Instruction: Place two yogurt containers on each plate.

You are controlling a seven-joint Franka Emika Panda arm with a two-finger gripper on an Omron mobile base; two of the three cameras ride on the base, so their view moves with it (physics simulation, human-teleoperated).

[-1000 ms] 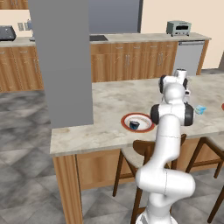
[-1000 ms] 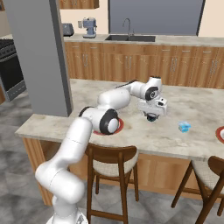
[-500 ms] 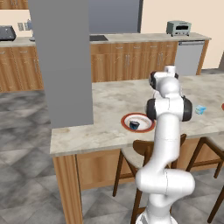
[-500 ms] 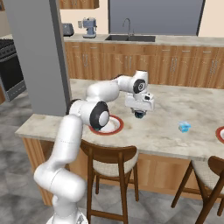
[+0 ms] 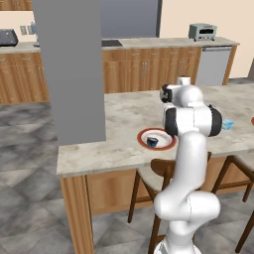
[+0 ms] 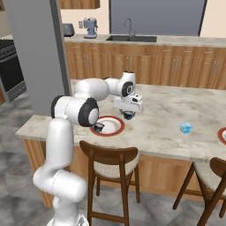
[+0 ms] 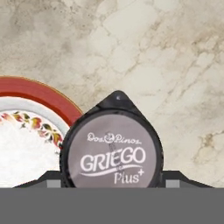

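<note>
My gripper (image 7: 111, 177) is shut on a dark round yogurt container (image 7: 111, 148) with a grey "Griego Plus" lid, and a dark fingertip shows on each side of it. In the right base view the gripper (image 6: 128, 114) holds this cup (image 6: 128, 116) just above the counter, right beside the near plate's (image 6: 120, 126) far right rim. The red rim of that plate (image 7: 39, 94) lies just left of the cup. Another dark yogurt container (image 6: 98, 128) (image 5: 152, 142) stands on this plate (image 5: 168, 145). A light blue boxy container (image 6: 186, 128) (image 5: 227, 124) sits further right, and a second plate (image 6: 222, 135) is cut by the right edge.
Wooden stools (image 6: 110, 161) stand against the island's near side. A grey pillar (image 5: 69, 74) rises at the island's left end. The back counter carries a sink (image 6: 130, 38) and a toaster (image 5: 202, 31).
The arm has swung left along the counter with the dark cup held in the gripper, from the middle of the island to the near plate's edge. The jaws have not changed.
</note>
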